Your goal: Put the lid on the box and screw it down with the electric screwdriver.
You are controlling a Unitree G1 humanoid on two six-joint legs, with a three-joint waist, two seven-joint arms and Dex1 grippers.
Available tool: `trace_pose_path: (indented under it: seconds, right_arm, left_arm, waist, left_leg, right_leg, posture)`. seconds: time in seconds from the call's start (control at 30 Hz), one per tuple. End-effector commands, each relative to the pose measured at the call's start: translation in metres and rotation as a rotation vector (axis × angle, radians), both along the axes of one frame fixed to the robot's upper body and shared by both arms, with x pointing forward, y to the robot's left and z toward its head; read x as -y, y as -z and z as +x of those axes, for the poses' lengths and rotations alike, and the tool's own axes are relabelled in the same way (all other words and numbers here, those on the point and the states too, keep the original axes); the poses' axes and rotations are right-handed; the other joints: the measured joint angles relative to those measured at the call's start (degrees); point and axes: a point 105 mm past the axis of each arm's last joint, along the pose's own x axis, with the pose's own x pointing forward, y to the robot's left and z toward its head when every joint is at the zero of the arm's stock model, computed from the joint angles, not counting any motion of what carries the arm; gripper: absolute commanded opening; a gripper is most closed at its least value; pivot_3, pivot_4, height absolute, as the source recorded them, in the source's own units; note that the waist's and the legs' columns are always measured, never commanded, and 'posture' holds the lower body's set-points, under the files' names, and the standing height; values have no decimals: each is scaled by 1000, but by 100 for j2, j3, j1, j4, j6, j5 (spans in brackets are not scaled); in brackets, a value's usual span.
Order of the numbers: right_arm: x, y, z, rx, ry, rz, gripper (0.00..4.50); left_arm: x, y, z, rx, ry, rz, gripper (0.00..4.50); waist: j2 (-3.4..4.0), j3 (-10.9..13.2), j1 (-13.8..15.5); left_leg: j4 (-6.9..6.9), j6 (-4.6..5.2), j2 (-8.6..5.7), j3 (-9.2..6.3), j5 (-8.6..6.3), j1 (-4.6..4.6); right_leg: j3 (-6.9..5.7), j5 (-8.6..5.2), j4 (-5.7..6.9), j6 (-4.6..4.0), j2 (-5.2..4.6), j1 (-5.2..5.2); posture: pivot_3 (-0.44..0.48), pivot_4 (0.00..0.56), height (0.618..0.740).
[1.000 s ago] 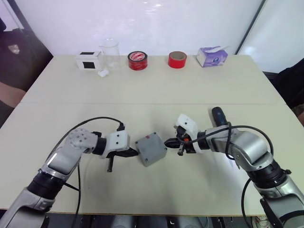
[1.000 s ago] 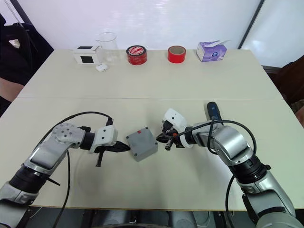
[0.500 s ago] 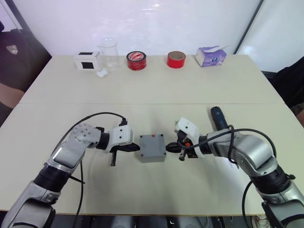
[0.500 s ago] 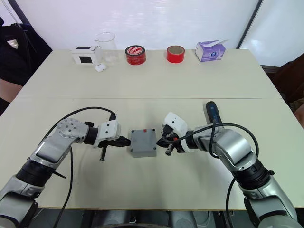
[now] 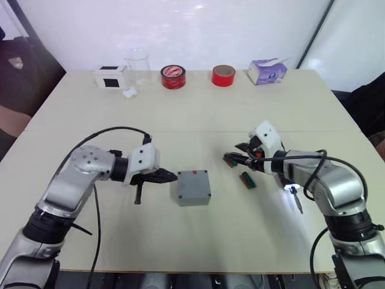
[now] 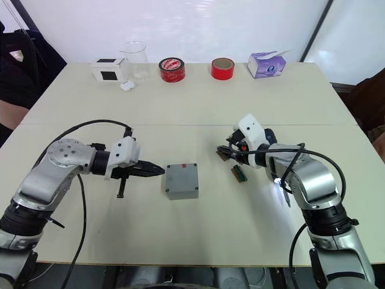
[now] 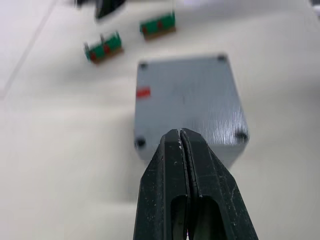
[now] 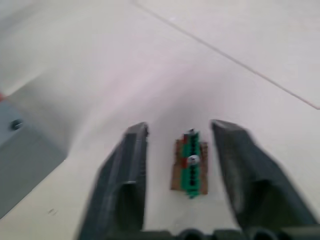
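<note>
The grey box (image 5: 193,187) sits mid-table. Its top face (image 7: 187,97) is flat and closed, with a hole at each corner and a small red mark; I cannot tell whether that face is the lid. My left gripper (image 5: 171,176) is shut and empty, its tip (image 7: 179,132) just short of the box's left edge. My right gripper (image 5: 233,155) stands open to the right of the box, with its fingers either side of a small green part (image 8: 191,167) on the table. The electric screwdriver (image 6: 268,135) lies under my right forearm, its lit bit end (image 5: 296,203) poking out.
A second small green part (image 5: 248,180) lies right of the box. Along the far edge stand a white box with a black square (image 5: 111,77), a clear beaker (image 5: 138,65), two red tape rolls (image 5: 173,76) (image 5: 223,75) and a purple tissue pack (image 5: 267,71).
Both grippers have drawn back from the box, which rests squared on the table. My right gripper has opened and moved right. Two small green parts now show on the table.
</note>
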Motion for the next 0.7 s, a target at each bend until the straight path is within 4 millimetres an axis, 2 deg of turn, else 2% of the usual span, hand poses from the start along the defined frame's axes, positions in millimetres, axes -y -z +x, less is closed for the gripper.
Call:
trace_pose_path:
  seconds: [0.03,0.23,0.63,0.7]
  right_arm:
    - [1,-1,5,30,16,16,3455]
    - [1,14,5,-9,28,30,3455]
    - [2,20,7,-23,41,34,3455]
    - [1,21,7,-26,41,34,3072]
  left_arm:
    - [6,-16,-1,52,7,-36,0]
    - [10,-16,2,58,0,-40,0]
    - [11,-15,2,63,0,-40,0]
    - [11,-15,3,66,-1,-40,0]
  waist:
    - [0,0,0]
    - [1,0,-1]
    - [1,0,-1]
    - [0,0,-1]
  left_leg:
    - [0,0,0,1,0,0]
    - [0,0,-2,0,0,0]
    - [0,0,-2,1,0,0]
    - [0,0,-3,1,0,0]
  right_leg:
    - [0,0,0,0,0,0]
    - [0,0,0,0,2,0]
    - [1,0,0,0,1,0]
    - [1,0,0,0,1,0]
  posture:
    - [0,150,739]
    - [0,150,739]
    - [0,150,739]
    - [0,150,739]
